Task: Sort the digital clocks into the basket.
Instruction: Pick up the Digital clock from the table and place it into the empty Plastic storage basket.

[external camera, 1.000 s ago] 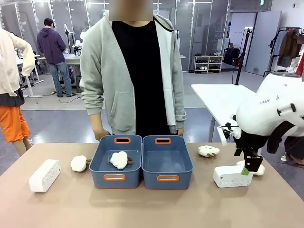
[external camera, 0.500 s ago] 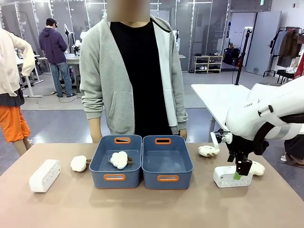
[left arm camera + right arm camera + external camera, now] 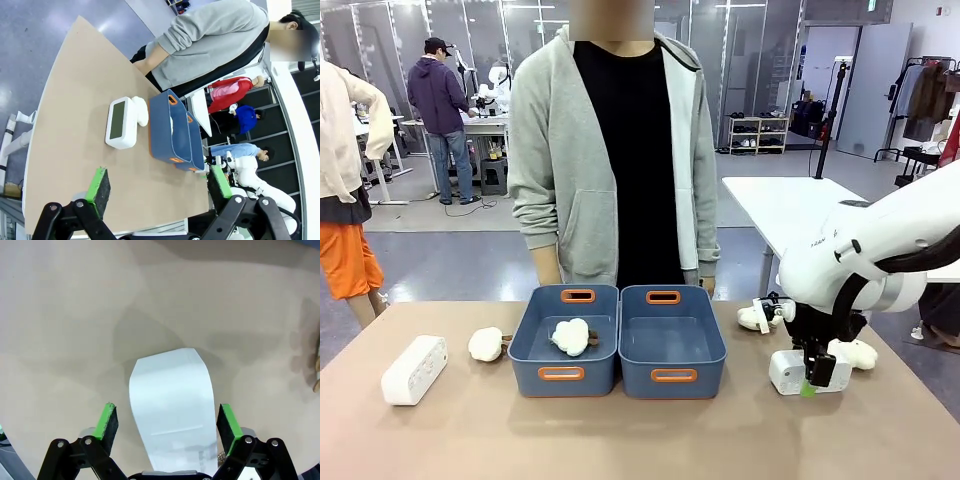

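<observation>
Front: right tool is hanging low over the right clock, which is lying on the bench right of the right bin, a plush just behind it. The left clock is lying far left, well apart from the left bin. Left wrist: left tool is hovering with fingers apart over bare bench, facing the left clock, which is lying near the bins. Right wrist: right tool's fingers are spreading wide either side of the right clock, pads not touching it.
</observation>
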{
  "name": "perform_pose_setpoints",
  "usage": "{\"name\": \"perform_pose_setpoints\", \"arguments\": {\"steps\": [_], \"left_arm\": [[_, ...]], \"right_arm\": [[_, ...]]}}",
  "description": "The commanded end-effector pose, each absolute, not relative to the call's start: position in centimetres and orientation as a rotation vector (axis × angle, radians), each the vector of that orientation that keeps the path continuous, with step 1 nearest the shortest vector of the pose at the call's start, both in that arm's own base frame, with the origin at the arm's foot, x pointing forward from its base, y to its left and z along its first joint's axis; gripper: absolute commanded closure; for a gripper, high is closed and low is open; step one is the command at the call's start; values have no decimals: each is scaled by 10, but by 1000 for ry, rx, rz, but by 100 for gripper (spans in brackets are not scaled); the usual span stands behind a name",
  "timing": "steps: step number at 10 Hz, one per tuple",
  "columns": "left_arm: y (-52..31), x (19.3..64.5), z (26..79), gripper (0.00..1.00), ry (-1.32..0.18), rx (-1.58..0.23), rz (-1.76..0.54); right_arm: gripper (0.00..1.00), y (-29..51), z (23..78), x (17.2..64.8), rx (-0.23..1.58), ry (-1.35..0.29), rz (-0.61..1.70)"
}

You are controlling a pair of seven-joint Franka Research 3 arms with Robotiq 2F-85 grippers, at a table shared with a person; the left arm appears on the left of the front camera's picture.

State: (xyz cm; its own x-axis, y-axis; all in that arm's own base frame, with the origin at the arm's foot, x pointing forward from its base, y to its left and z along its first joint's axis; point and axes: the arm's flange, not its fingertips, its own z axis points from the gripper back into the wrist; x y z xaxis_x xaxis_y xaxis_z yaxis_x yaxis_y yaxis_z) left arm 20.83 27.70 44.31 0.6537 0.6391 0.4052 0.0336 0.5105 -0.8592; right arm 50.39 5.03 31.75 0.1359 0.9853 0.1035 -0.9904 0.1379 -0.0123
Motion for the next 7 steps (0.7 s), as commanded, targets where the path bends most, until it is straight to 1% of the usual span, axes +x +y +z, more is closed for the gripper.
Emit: {"name": "perform_pose_setpoints", "arguments": {"steps": [1, 2, 3, 4, 6, 7], "left_arm": [[278, 208, 445, 0, -819, -994, 395], [278, 208, 445, 0, -819, -994, 395], [278, 208, 445, 0, -819, -994, 395], [278, 208, 445, 0, -819, -994, 395], [278, 208, 445, 0, -819, -994, 395], [278, 208, 445, 0, -819, -994, 395]], "right_arm": [[35, 51, 317, 511, 66, -104, 1408], [59, 50, 317, 510, 74, -104, 1402], [94, 49, 319, 510, 68, -107, 1397], [100, 48, 321, 510, 75, -113, 1391], [100, 46, 324, 511, 76, -110, 1377], [96, 46, 330, 509, 93, -106, 1371]]}}
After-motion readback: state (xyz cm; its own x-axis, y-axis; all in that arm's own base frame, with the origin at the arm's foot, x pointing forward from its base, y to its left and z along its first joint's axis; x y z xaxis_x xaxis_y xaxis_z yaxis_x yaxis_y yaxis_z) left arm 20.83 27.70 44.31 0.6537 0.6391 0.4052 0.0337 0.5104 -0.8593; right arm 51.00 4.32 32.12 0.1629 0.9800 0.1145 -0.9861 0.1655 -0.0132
